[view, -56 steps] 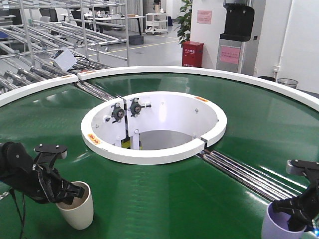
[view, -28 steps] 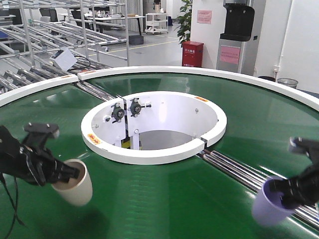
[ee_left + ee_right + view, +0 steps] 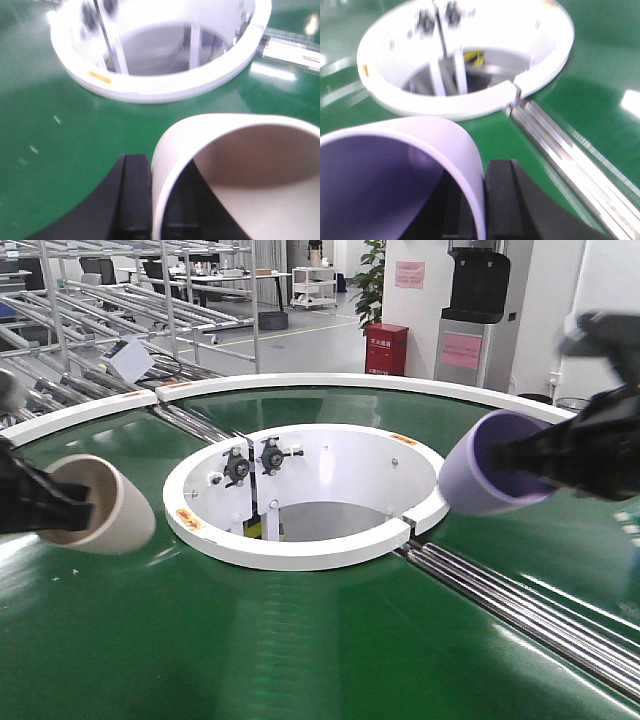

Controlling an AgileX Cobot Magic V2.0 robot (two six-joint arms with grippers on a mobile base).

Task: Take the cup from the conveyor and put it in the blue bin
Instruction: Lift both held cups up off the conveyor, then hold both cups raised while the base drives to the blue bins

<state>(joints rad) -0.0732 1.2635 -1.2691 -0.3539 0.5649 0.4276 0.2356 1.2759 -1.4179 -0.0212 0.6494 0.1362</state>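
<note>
From the front we see the glossy green conveyor, a broad ring around a white-walled opening. At the left, the left gripper holds a cream cup on its side in the air above the belt. At the right, the right gripper holds a purple cup the same way, up beside the opening. In the left wrist view we find black fingers pinching the cream cup's wall, one outside the rim and one inside. In the right wrist view we find the same pinch on the purple cup, with a finger on its outside. We judge the grab done for both cups, with the carry and release left. The blue bin shows in no view, so we cannot tell how near it is.
</note>
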